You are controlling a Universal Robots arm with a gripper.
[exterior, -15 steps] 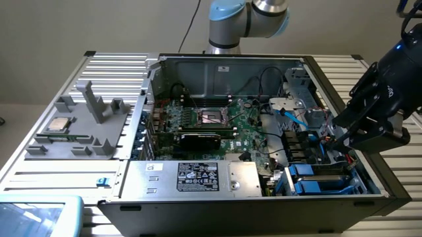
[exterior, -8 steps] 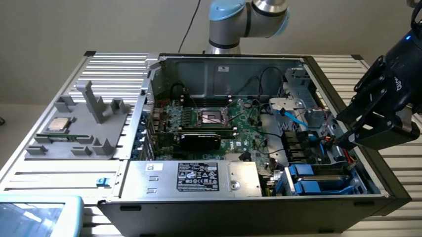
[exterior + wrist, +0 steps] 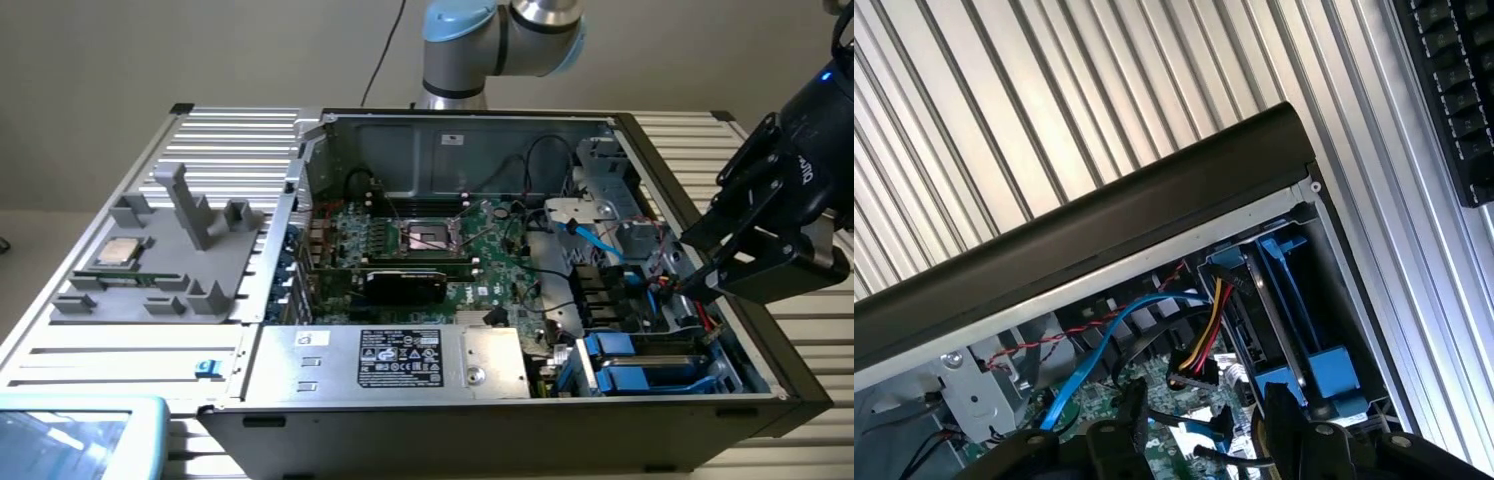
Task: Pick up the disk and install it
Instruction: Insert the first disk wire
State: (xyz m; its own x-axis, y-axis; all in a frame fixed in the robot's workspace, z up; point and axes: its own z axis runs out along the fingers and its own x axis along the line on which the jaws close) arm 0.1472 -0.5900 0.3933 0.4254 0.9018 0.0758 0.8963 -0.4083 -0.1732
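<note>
My gripper (image 3: 695,266) hangs over the exterior view's right wall of the open computer case (image 3: 441,140), above the drive bay. In the wrist view its two dark fingers (image 3: 1129,425) stand wide apart, open, with nothing between them. Blue carriers (image 3: 627,365) stand on edge in the bay at the case's near right corner. One blue carrier (image 3: 1299,330) lies just past my fingertips, with a grey slab edge-on between its rails. That slab looks like the disk (image 3: 1257,295); its label is hidden.
A silver power supply box (image 3: 400,360) with a black sticker fills the case's front. Behind it lies the green motherboard (image 3: 441,240). Blue and coloured cables (image 3: 1199,335) run beside the bay. A grey fixture (image 3: 174,250) holding a small chip stands at the exterior view's left. A keyboard (image 3: 1454,90) lies outside the case.
</note>
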